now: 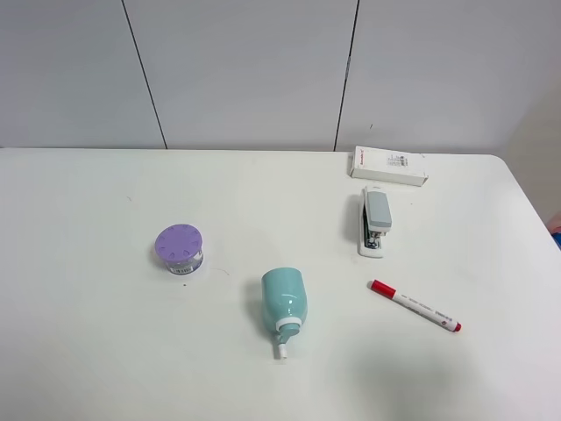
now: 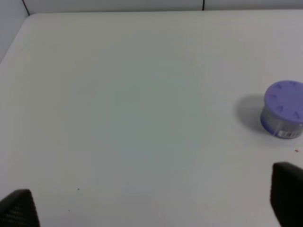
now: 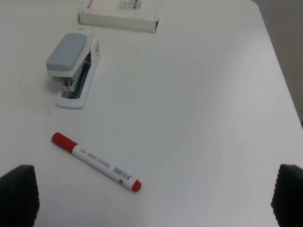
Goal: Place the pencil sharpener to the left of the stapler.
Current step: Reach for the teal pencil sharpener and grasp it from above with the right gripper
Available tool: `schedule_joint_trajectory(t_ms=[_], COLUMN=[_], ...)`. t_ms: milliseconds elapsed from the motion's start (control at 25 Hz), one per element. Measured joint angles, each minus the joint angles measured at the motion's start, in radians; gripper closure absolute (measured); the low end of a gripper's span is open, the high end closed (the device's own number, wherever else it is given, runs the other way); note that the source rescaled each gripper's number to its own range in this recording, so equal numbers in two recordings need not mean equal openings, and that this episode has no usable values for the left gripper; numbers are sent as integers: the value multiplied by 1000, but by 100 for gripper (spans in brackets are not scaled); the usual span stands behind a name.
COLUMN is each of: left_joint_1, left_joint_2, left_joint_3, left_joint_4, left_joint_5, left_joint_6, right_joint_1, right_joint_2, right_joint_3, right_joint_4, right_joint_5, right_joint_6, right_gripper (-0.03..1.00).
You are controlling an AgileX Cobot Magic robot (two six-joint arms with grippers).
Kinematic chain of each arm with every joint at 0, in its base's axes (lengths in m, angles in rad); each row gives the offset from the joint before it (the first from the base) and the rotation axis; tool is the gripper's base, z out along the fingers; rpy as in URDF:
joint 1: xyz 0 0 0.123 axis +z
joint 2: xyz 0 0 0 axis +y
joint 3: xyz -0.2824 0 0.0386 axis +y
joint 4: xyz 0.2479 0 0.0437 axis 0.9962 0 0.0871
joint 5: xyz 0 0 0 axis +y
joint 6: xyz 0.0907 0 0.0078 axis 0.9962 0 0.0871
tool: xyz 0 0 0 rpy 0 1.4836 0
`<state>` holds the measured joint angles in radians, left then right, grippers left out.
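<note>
Left pincer [image 2: 152, 205] spread, purple jar [image 2: 283, 109] near pencil sharpener [image 1: 284, 302]

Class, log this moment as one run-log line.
pale teal bottle-shaped pencil sharpener: lying, ungripped | grey-topped stapler: apart, rightward | left gripper: open | right gripper: open

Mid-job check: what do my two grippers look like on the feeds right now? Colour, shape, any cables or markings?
Little shows. Of the left gripper only two black fingertips appear, blocky with rounded corners, one faintly ribbed. The right gripper shows the same matte black, rounded fingertips. No cables, markings or arm links are visible, and the high camera shows no arm at all.
</note>
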<state>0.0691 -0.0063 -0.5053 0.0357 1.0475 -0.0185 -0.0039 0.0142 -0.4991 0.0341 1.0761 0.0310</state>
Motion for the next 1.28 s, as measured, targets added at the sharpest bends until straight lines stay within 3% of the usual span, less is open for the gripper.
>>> schedule_joint_trajectory(t_ms=[200, 280, 560, 1000, 1280], left_joint_1=[0, 0, 0, 0, 0], left_joint_2=[0, 0, 0, 0, 0], left_joint_3=[0, 0, 0, 0, 0], left_joint_4=[0, 0, 0, 0, 0], left_joint_5=[0, 0, 0, 0, 0], left_joint_6=[0, 0, 0, 0, 0], right_joint_1=[0, 0, 30, 497, 671], right_joint_2=[163, 350, 815, 1380, 1610], right_joint_3=[-74, -187, -455, -867, -924], right_joint_4=[117, 175, 215, 138, 205], right_joint_5=[28, 45, 130, 127, 122], right_joint_6=[10, 68, 148, 391, 467], right_gripper=[-3, -3, -3, -3, -3])
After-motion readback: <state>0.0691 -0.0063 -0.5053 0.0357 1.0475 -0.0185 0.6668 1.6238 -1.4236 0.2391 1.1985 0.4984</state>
